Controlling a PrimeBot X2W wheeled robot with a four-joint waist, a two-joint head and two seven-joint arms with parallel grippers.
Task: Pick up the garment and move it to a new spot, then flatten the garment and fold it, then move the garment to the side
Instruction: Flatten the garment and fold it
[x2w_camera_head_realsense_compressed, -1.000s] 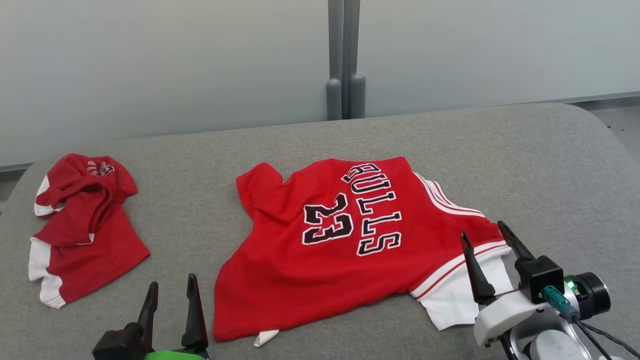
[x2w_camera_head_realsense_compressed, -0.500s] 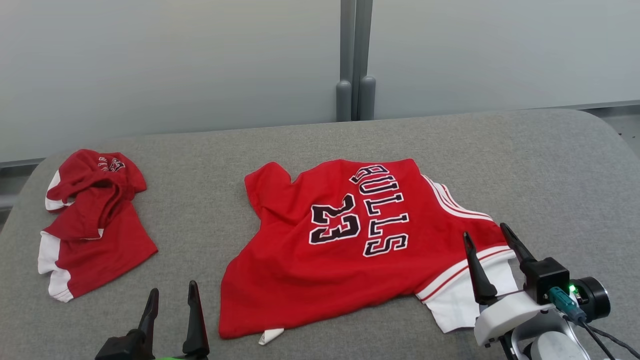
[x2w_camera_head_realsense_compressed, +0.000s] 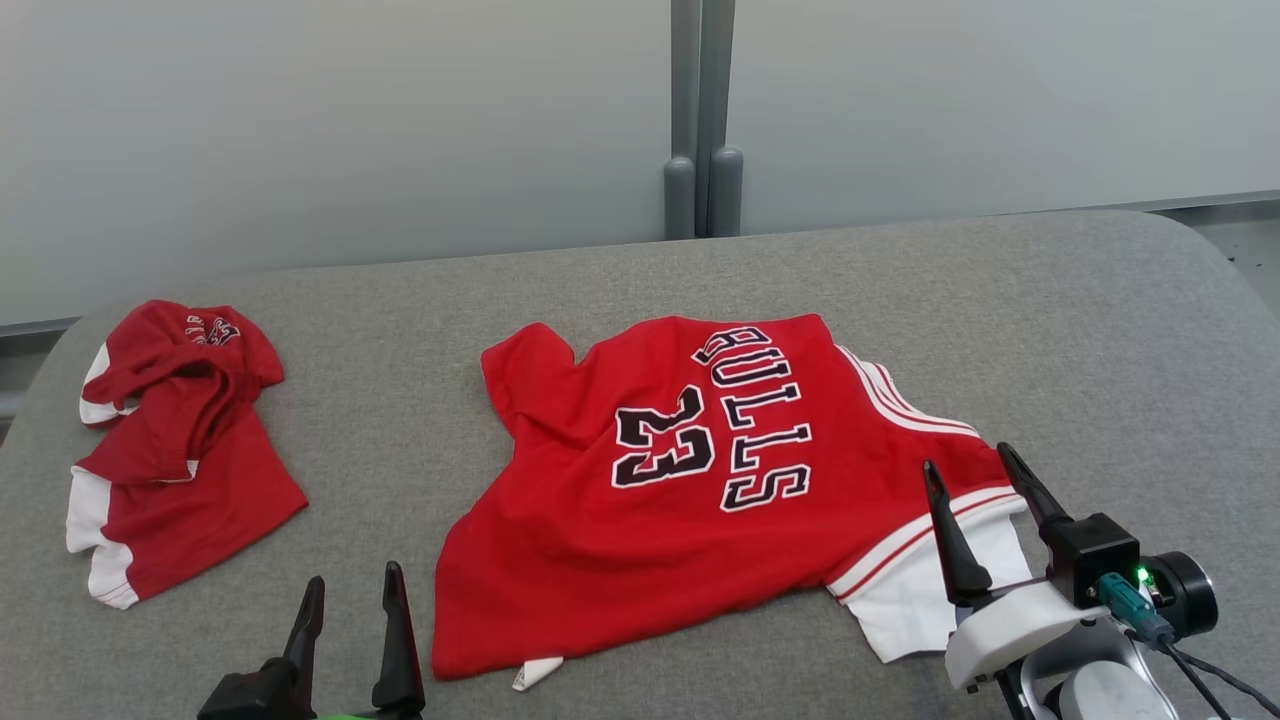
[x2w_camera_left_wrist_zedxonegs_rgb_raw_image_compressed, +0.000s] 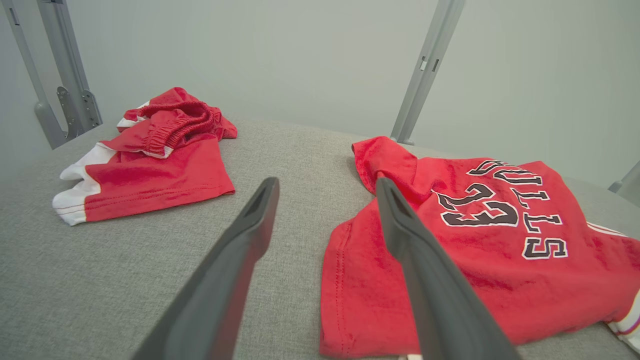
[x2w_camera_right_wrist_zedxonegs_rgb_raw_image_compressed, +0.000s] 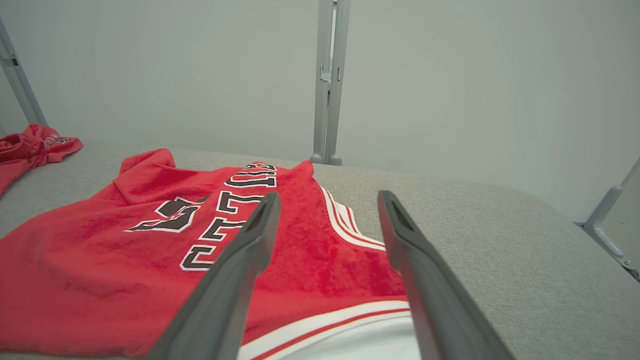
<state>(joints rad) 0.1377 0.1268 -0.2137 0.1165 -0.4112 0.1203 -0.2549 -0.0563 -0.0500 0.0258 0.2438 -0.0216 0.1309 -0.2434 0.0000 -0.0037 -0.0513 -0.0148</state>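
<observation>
The garment, a red jersey with "BULLS 23" in black letters and white trim, lies mostly spread in the middle of the grey padded table. The hem is folded up at its far left corner. My left gripper stands open just left of the jersey's near hem; in the left wrist view the jersey lies to the right of that gripper. My right gripper hovers open over the jersey's white-striped right end, and the right wrist view has the jersey under and left of it. Neither holds anything.
Crumpled red shorts with white trim lie at the table's left end, also in the left wrist view. A pale wall with grey metal posts runs behind the table. Bare grey padding stretches right of and behind the jersey.
The head view has shifted a little sideways and up. Both garments lie as before and both grippers stay open in about the same places.
</observation>
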